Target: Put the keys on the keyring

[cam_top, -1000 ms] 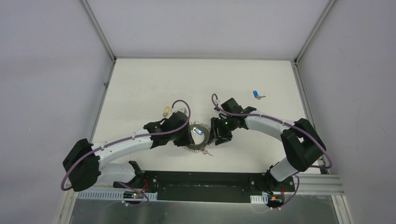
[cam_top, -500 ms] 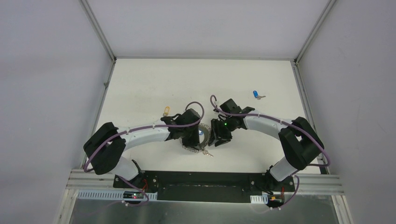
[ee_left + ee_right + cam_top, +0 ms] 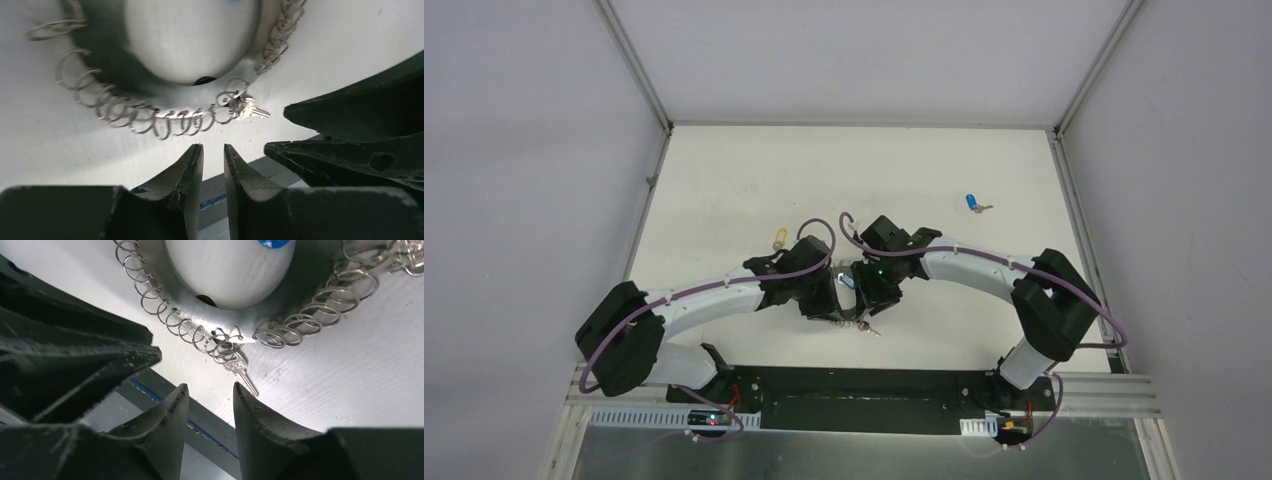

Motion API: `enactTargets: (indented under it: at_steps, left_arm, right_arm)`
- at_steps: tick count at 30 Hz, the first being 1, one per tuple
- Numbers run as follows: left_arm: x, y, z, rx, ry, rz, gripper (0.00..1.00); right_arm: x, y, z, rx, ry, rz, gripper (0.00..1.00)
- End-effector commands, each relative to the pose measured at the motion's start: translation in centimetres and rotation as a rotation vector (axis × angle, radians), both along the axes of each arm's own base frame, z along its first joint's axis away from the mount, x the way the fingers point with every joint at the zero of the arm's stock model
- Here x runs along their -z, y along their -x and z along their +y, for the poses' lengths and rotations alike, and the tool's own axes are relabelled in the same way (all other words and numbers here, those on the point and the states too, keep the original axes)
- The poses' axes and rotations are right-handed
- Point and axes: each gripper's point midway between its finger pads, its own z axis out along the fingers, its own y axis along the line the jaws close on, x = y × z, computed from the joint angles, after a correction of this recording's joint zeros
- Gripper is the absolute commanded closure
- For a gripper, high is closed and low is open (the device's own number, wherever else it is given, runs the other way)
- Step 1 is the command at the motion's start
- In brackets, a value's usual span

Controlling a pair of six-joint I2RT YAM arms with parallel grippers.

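Observation:
The keyring [image 3: 165,120] lies flat on the table, a wiry grey wreath of coils. A small silver key [image 3: 252,111] hangs on its near edge; it also shows in the right wrist view [image 3: 239,367] and in the top view [image 3: 870,329]. My left gripper [image 3: 212,147] hovers just short of the coils, its jaws a narrow gap apart with nothing between them. My right gripper [image 3: 210,386] is open and empty, close beside the silver key. In the top view both grippers, left [image 3: 826,304] and right [image 3: 870,298], meet over the keyring [image 3: 848,320]. A yellow-headed key [image 3: 779,239] and a blue-headed key [image 3: 972,203] lie loose.
A blue key tag sits in the keyring's hollow centre. The right gripper's fingers [image 3: 350,125] crowd the right of the left wrist view. The table's front edge and a dark rail [image 3: 864,385] lie just behind both grippers.
The right gripper has shifted left over the keyring. The left gripper swung in over the keyring's left side, then drew slightly back, so both now nearly touch above it.

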Motion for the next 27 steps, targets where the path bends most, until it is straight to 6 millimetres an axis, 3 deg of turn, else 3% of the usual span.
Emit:
enactTargets:
  at_steps: [1, 7, 10, 12, 19, 27]
  left_arm:
    - [-0.8, -1.1, 2.2, -0.125, 0.039, -0.027, 0.76]
    - [-1.1, -1.2, 6.0, -0.263, 0.071, -0.043, 0.75]
    - [-0.8, -0.8, 7.4, -0.312, 0.077, -0.051, 0.65]
    - [-0.7, -0.4, 7.7, -0.329, 0.089, -0.050, 0.64]
    - [-0.5, -0.1, 7.3, -0.308, 0.098, -0.029, 0.65]
    - [-0.8, -1.2, 5.3, -0.244, 0.105, 0.000, 0.67]
  right_arm:
    - [-1.0, -0.9, 1.1, -0.037, 0.027, -0.080, 0.60]
    - [-1.2, -0.7, 3.0, -0.092, 0.051, -0.120, 0.62]
    - [-1.0, -0.5, 3.9, -0.125, 0.067, -0.138, 0.62]
    - [-0.8, -0.2, 4.5, -0.145, 0.076, -0.143, 0.62]
    - [-0.6, 0.6, 5.9, -0.161, 0.048, -0.115, 0.63]
    - [-0.8, 0.8, 5.8, -0.150, 0.038, -0.106, 0.63]
